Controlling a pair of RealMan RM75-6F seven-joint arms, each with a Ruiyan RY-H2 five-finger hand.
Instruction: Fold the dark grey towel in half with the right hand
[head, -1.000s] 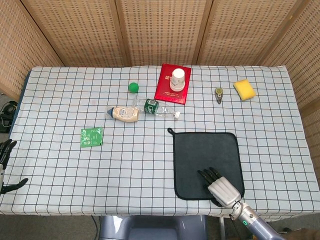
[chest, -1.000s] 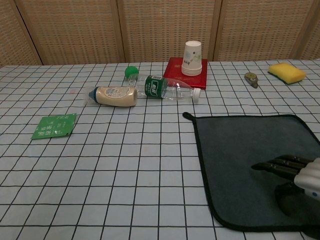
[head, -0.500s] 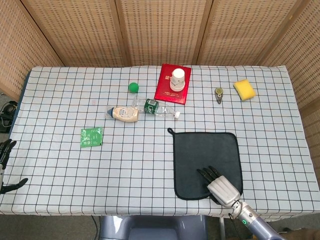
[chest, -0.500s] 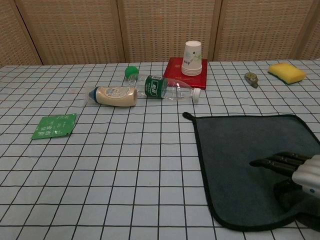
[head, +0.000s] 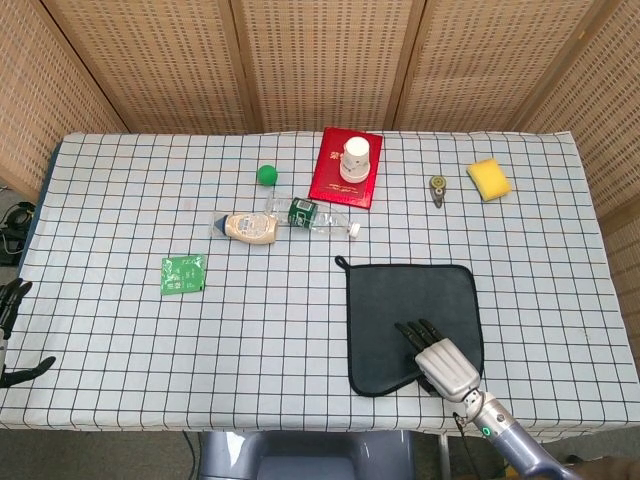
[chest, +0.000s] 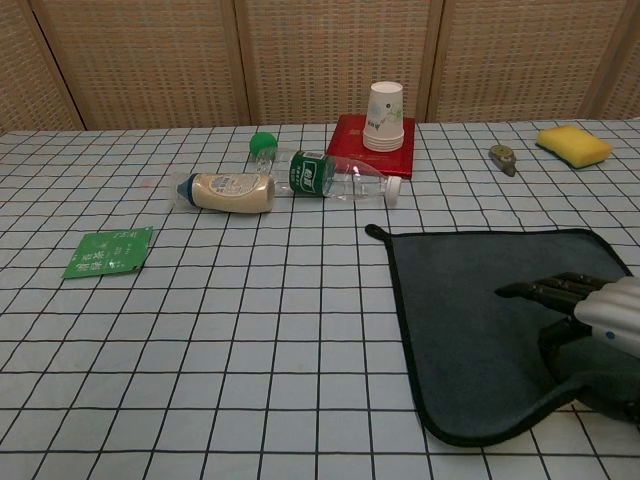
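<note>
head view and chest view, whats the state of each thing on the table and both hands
dark grey towel: spread, near right corner lifted
right hand: grips that corner
left hand: at table edge, holding nothing
clear bottle: lying down
beige bottle: lying down
paper cups: upside down on red book
green packet: flat

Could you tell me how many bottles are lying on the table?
2. A cream-coloured bottle lies on its side left of centre, and a clear bottle with a green label lies just to its right, in front of the red book. None seems hidden.
</note>
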